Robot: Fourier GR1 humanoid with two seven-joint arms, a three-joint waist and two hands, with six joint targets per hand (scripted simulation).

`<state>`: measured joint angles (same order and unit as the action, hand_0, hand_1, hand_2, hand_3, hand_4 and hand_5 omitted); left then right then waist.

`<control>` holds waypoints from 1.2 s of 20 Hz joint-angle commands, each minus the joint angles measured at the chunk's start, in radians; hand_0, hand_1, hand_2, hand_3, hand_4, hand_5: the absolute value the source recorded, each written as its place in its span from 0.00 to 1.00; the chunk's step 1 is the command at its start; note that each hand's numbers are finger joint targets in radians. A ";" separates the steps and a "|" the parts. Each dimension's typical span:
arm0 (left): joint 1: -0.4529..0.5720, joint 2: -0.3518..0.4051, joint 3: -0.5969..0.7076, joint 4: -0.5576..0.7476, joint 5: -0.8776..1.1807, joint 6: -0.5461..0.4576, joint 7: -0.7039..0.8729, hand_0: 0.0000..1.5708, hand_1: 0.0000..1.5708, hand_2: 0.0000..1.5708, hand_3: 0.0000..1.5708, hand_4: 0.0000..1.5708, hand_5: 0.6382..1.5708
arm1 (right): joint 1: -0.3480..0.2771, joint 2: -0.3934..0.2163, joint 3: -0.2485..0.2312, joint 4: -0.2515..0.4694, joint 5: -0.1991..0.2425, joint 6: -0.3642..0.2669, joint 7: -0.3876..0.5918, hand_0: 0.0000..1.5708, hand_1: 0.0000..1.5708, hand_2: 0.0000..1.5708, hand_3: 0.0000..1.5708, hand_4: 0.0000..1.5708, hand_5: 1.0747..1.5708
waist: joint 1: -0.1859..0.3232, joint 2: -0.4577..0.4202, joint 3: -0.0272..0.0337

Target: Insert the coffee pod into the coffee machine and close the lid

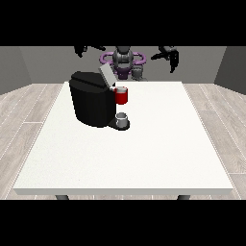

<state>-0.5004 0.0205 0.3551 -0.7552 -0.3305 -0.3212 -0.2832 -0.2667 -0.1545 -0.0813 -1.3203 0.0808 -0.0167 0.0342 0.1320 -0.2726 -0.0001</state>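
The black coffee machine (91, 103) stands on the table's far left part, its grey lid (105, 75) tilted up and open. A red thing at the machine (121, 96) sits under the lid on the machine's right side. Below it a small grey thing (122, 120) rests on the machine's black base; I cannot tell whether it is the pod. Both hands are held out at either side of the robot's waist, far behind the machine. The hand at the view's left (82, 50) has spread fingers and holds nothing. The hand at the view's right (169, 54) hangs with relaxed fingers, also holding nothing.
The white table (144, 153) stretches wide in front of and to the right of the machine. The robot's torso (123, 61) stands behind the table's far edge. Wooden floor surrounds the table.
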 commanded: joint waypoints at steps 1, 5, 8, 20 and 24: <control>0.048 -0.019 -0.069 -0.105 0.054 -0.019 0.028 0.00 0.00 0.00 0.00 0.23 1.00 | -0.087 -0.036 -0.059 0.042 -0.025 -0.002 0.044 0.00 0.00 0.00 0.00 0.00 1.00 | 0.058 0.028 0.0005; 0.050 -0.020 -0.130 -0.208 0.116 0.007 0.090 0.00 0.00 0.00 0.00 0.23 1.00 | -0.129 -0.040 -0.103 0.120 -0.059 -0.002 0.030 0.00 0.00 0.00 0.00 0.11 1.00 | 0.083 0.073 0.0006; 0.119 -0.020 -0.174 -0.247 0.119 0.021 0.042 0.00 0.00 0.00 0.00 0.23 1.00 | -0.137 -0.021 -0.125 0.145 -0.111 0.019 0.018 0.00 0.00 0.00 0.00 0.05 1.00 | 0.087 0.117 0.0006; 0.222 0.049 -0.160 -0.487 0.224 -0.008 0.137 0.00 0.00 0.00 0.00 0.24 1.00 | -0.262 0.003 -0.071 0.201 -0.122 0.023 0.092 0.00 0.00 0.00 0.00 0.00 1.00 | 0.025 0.203 0.0001; 0.201 0.029 -0.195 -0.583 0.239 0.004 0.204 0.00 0.00 0.00 0.00 0.24 1.00 | -0.313 -0.023 -0.087 0.278 -0.119 0.042 0.009 0.00 0.00 0.00 0.00 0.00 1.00 | 0.053 0.264 0.0003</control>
<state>-0.3083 0.0405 0.1653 -1.2630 -0.1272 -0.3024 -0.1310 -0.5654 -0.1778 -0.1821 -1.0802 -0.0501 0.0127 0.0979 0.1865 -0.0404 0.0001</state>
